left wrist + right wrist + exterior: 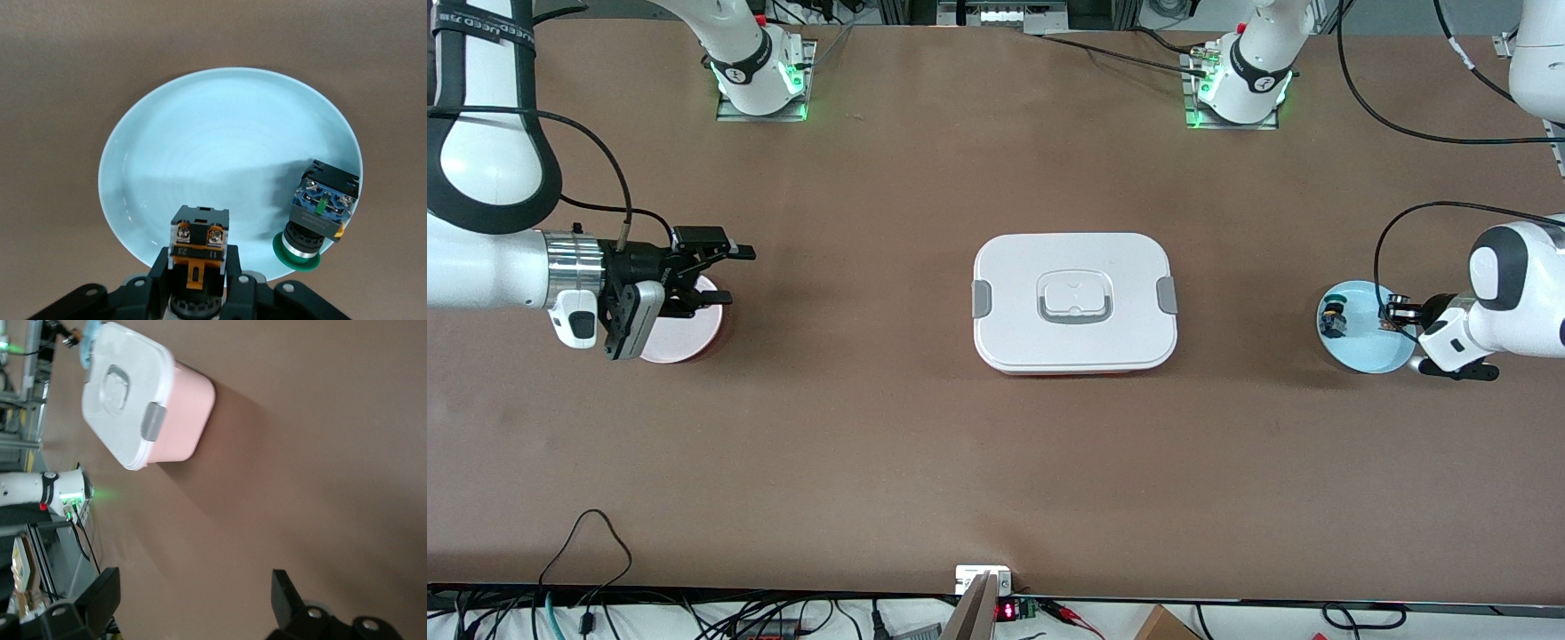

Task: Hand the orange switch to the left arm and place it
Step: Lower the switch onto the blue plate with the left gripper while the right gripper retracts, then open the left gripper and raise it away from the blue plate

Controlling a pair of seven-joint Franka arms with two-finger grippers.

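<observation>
The orange switch [198, 248], with a black body, an orange strip and two silver screws, sits between the fingers of my left gripper [197, 263]. That gripper [1398, 313] is shut on it at the rim of a light blue plate [1360, 354], at the left arm's end of the table. A second switch with a green top and blue body [319, 212] lies on the same plate [220, 147]. The white box [1074, 302] stands mid-table and also shows in the right wrist view [143, 400]. My right gripper [731, 276] is open and empty over a pink plate [687, 342].
Both arm bases stand at the table edge farthest from the front camera. Cables run along that edge and along the nearest edge. Bare brown table lies between the box and each plate.
</observation>
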